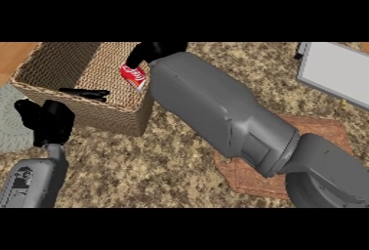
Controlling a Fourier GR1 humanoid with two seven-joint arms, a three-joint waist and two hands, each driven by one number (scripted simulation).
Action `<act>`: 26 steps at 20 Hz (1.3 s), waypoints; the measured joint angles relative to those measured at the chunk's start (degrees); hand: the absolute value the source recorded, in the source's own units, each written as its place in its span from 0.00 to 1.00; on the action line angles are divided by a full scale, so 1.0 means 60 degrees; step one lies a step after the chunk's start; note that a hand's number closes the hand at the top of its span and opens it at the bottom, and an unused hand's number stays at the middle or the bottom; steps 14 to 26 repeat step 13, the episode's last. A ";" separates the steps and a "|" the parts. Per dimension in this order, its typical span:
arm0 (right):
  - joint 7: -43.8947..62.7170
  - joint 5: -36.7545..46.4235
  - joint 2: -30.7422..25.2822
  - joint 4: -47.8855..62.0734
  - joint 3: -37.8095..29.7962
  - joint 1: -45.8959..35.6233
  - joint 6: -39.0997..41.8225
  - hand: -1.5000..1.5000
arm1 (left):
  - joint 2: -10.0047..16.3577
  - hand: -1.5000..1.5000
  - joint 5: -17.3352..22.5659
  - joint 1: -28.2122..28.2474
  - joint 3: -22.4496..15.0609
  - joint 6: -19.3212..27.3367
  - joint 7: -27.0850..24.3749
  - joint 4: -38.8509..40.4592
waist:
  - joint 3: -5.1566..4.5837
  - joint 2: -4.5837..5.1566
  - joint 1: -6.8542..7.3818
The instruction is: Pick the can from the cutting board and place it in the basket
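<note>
Speckled brown stone counter (173, 146) fills the view, with a woven basket (101, 117) at the upper left. At the basket's right rim, the black fingers (134, 60) of the right hand (155, 51) curl down round the top of the can (134, 76) and grasp it. The can is red with a band of white lettering, tilted, and the writing is too small to read. It hangs at the inner side of the basket's right wall, well apart from the reddish wooden cutting board (317, 132), which lies at the lower right, partly under the grey right forearm (216, 107). The left hand (47, 122) rests at the left edge just beside the basket's front wall, fingers relaxed and holding nothing.
</note>
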 measured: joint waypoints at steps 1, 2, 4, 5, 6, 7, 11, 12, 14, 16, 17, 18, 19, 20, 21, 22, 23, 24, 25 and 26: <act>-0.0069 -0.0082 -0.0001 0.0014 -0.0166 0.0051 -0.0196 0.00 | 0.0047 0.50 0.0015 0.0036 0.0018 -0.0027 0.0056 -0.0050 | 0.0000 -0.0012 -0.0054; -0.0117 -0.0147 -0.0002 -0.0032 -0.0297 0.0124 -0.0437 0.00 | 0.0054 0.50 -0.0016 0.0084 0.0050 0.0025 0.0053 -0.0076 | 0.0008 -0.0032 -0.0117; -0.0377 -0.0277 -0.0005 -0.0183 -0.0592 0.0463 -0.0930 0.00 | 0.0107 0.50 -0.0003 0.0189 0.0164 0.0082 0.0148 -0.0149 | 0.0022 -0.0076 -0.0283; -0.0478 -0.0343 -0.0008 -0.0294 -0.0723 0.0603 -0.1105 0.00 | 0.0137 0.50 -0.0021 0.0207 0.0204 0.0115 0.0223 -0.0189 | 0.0030 -0.0093 -0.0349; -0.0666 -0.0404 -0.0007 -0.0364 -0.0895 0.0776 -0.1284 0.00 | 0.0205 0.50 0.0026 0.0221 0.0262 0.0075 0.0332 -0.0233 | 0.0029 -0.0104 -0.0418; -0.0906 -0.0467 -0.0030 -0.0471 -0.1096 0.0981 -0.1435 0.00 | 0.0256 0.50 0.0065 0.0319 0.0355 0.0033 0.0212 -0.0194 | 0.0032 -0.0119 -0.0510; -0.1631 -0.0447 -0.0042 -0.1223 -0.1517 0.1975 -0.1869 0.00 | 0.0296 0.50 0.0136 0.0718 0.0498 -0.0040 0.0086 -0.0312 | 0.0039 -0.0200 -0.0782; -0.1733 -0.0406 -0.0069 -0.1508 -0.1570 0.2211 -0.1919 0.00 | 0.0315 0.50 0.0152 0.0776 0.0597 -0.0040 -0.0058 -0.0217 | 0.0043 -0.0218 -0.0852; -0.1808 -0.0349 -0.0139 -0.1848 -0.1614 0.2435 -0.1984 0.00 | 0.0311 0.50 0.0124 0.0842 0.0613 0.0000 -0.0031 -0.0280 | 0.0046 -0.0241 -0.0913; -0.1808 -0.0349 -0.0139 -0.1848 -0.1614 0.2435 -0.1984 0.00 | 0.0311 0.50 0.0124 0.0842 0.0613 0.0000 -0.0031 -0.0280 | 0.0046 -0.0241 -0.0913; -0.1808 -0.0349 -0.0139 -0.1848 -0.1614 0.2435 -0.1984 0.00 | 0.0311 0.50 0.0124 0.0842 0.0613 0.0000 -0.0031 -0.0280 | 0.0046 -0.0241 -0.0913; -0.1808 -0.0349 -0.0139 -0.1848 -0.1614 0.2435 -0.1984 0.00 | 0.0311 0.50 0.0124 0.0842 0.0613 0.0000 -0.0031 -0.0280 | 0.0046 -0.0241 -0.0913; -0.1808 -0.0349 -0.0139 -0.1848 -0.1614 0.2435 -0.1984 0.00 | 0.0311 0.50 0.0124 0.0842 0.0613 0.0000 -0.0031 -0.0280 | 0.0046 -0.0241 -0.0913; -0.1808 -0.0349 -0.0139 -0.1848 -0.1614 0.2435 -0.1984 0.00 | 0.0311 0.50 0.0124 0.0842 0.0613 0.0000 -0.0031 -0.0280 | 0.0046 -0.0241 -0.0913; -0.1808 -0.0349 -0.0139 -0.1848 -0.1614 0.2435 -0.1984 0.00 | 0.0311 0.50 0.0124 0.0842 0.0613 0.0000 -0.0031 -0.0280 | 0.0046 -0.0241 -0.0913; -0.1808 -0.0349 -0.0139 -0.1848 -0.1614 0.2435 -0.1984 0.00 | 0.0311 0.50 0.0124 0.0842 0.0613 0.0000 -0.0031 -0.0280 | 0.0046 -0.0241 -0.0913; -0.1808 -0.0349 -0.0139 -0.1848 -0.1614 0.2435 -0.1984 0.00 | 0.0311 0.50 0.0124 0.0842 0.0613 0.0000 -0.0031 -0.0280 | 0.0046 -0.0241 -0.0913; -0.1808 -0.0349 -0.0139 -0.1848 -0.1614 0.2435 -0.1984 0.00 | 0.0311 0.50 0.0124 0.0842 0.0613 0.0000 -0.0031 -0.0280 | 0.0046 -0.0241 -0.0913; -0.1808 -0.0349 -0.0139 -0.1848 -0.1614 0.2435 -0.1984 0.00 | 0.0311 0.50 0.0124 0.0842 0.0613 0.0000 -0.0031 -0.0280 | 0.0046 -0.0241 -0.0913; -0.1808 -0.0349 -0.0139 -0.1848 -0.1614 0.2435 -0.1984 0.00 | 0.0311 0.50 0.0124 0.0842 0.0613 0.0000 -0.0031 -0.0280 | 0.0046 -0.0241 -0.0913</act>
